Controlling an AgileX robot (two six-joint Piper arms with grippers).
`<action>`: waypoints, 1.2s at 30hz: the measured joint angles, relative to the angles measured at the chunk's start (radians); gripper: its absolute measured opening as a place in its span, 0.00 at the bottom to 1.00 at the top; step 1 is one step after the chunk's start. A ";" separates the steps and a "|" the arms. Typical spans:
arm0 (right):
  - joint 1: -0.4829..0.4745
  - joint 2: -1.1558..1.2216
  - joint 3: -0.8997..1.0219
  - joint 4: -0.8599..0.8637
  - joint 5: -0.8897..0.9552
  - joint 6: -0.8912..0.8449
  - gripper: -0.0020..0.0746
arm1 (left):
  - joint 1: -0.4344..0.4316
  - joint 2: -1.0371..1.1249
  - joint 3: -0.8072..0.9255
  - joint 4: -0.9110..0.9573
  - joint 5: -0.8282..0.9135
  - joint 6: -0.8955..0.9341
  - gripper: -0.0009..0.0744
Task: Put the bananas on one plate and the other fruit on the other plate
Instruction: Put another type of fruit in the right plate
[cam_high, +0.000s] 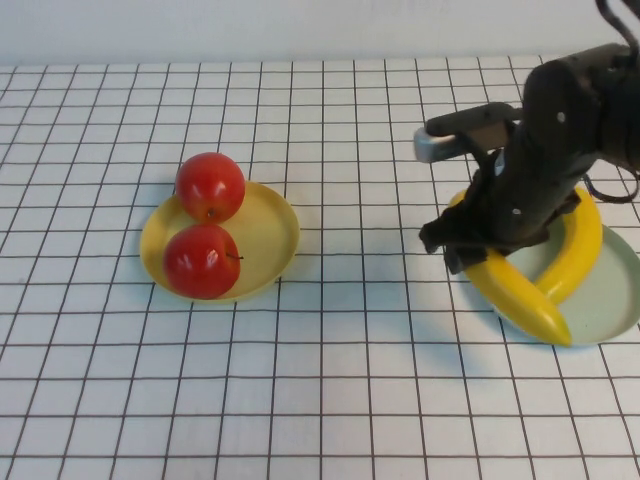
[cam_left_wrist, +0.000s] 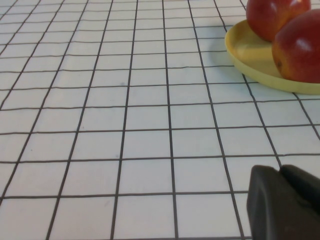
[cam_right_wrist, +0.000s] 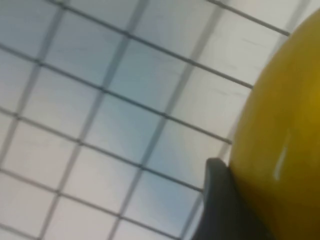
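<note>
On the right of the gridded surface (cam_high: 330, 380), the right gripper (cam_high: 462, 250) is low over the mint plate (cam_high: 610, 300), its fingers closed on a lifted banana, with another lying there. Two apples (cam_high: 205, 225) sit touching on the yellow plate (cam_high: 265, 235) — left gripper (cam_left_wrist: 282, 202) nearby, fingers closed, empty.

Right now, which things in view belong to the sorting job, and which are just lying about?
Job:
- two glossy red apples on the round yellow plate
- two curved yellow bananas, one held in the air and one on the pale mint plate
- right gripper against one banana
- left gripper, low over the table

Lying about:
- nothing besides the gridded white table
</note>
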 joint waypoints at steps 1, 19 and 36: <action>-0.024 -0.005 0.019 0.000 -0.007 0.007 0.45 | 0.000 0.000 0.000 0.000 0.000 0.000 0.01; -0.280 -0.079 0.195 0.047 -0.125 0.025 0.45 | 0.000 0.000 0.000 0.000 0.000 0.000 0.01; -0.195 0.031 0.198 0.301 -0.392 -0.067 0.45 | 0.000 0.000 0.000 0.000 0.000 0.000 0.01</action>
